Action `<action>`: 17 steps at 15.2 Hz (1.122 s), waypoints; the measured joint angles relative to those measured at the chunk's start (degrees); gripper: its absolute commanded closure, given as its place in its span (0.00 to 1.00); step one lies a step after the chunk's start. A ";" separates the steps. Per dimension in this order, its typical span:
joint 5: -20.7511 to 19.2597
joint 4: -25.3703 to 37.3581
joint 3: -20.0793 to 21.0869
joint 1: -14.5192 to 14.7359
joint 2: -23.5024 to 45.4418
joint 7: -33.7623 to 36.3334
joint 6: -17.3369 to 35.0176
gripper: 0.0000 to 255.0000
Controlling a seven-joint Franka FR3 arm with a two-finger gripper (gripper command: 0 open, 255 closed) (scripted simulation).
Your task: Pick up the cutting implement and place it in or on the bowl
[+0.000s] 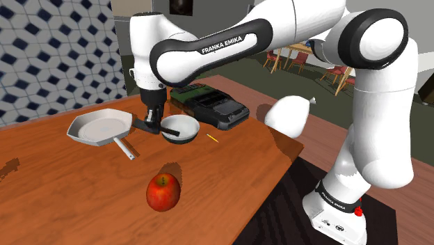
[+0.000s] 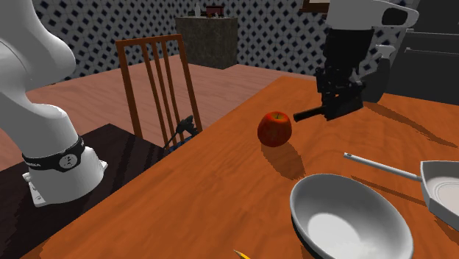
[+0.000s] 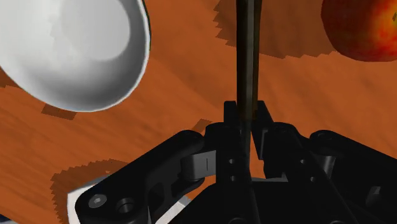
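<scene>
Above the surface (image 1: 69, 188), beside the bowl (image 1: 179, 129), the dark knife (image 3: 247, 57) is pinched between the jaws and should be carried level over the bowl's middle, then lowered before release.

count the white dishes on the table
2. A white bowl sits close by the gripper, which clasps a dark knife; a white frying pan lies to the shoulder view's left of the bowl. The arm may hide more.
</scene>
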 measured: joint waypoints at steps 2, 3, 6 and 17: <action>0.51 -1.09 -0.49 -1.84 -0.91 -2.36 0.38 1.00; 0.78 -1.27 -0.77 -2.80 -1.26 -3.67 0.30 1.00; 1.48 -2.23 -1.67 -5.58 -2.21 -7.44 0.60 1.00; 2.53 -2.41 -4.63 -12.72 -1.47 -17.77 2.04 1.00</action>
